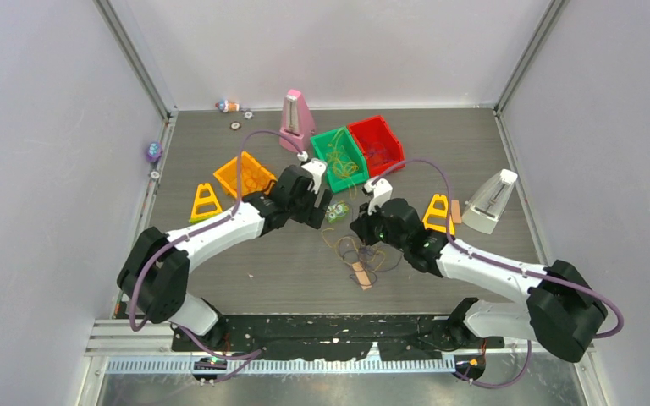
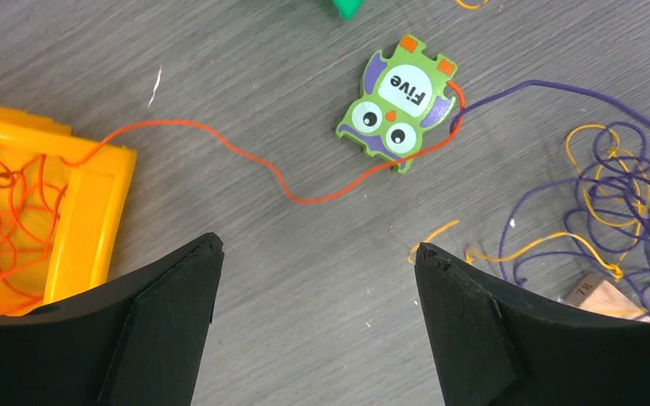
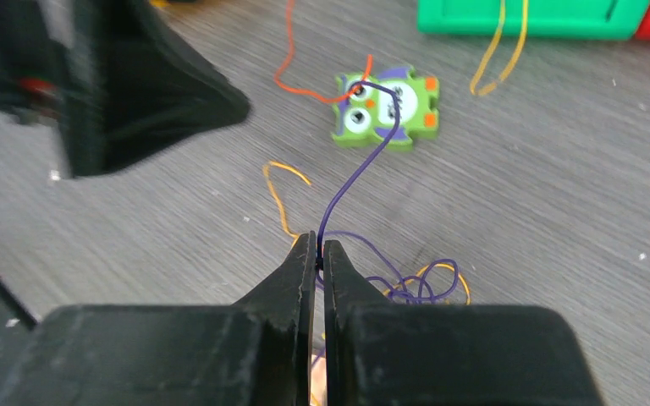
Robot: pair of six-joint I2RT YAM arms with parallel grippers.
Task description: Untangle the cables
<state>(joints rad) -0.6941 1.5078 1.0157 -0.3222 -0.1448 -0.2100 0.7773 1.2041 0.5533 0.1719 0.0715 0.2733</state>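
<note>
The right pincer is clamped on the purple cable, which runs up from its closed tips to a green owl puzzle piece lying flat on the counter. In the left wrist view the owl's belly reads "Five". The left pincer hangs with its tips wide apart, holding nothing. An orange cable runs from the orange bin to the owl's edge. A tangle of purple and yellow loops lies on the counter beside a wooden tag, whose marking is too small to read.

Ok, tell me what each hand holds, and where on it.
Right hand pinches the purple cable partway along its length. Left hand is open, holding nothing.
</note>
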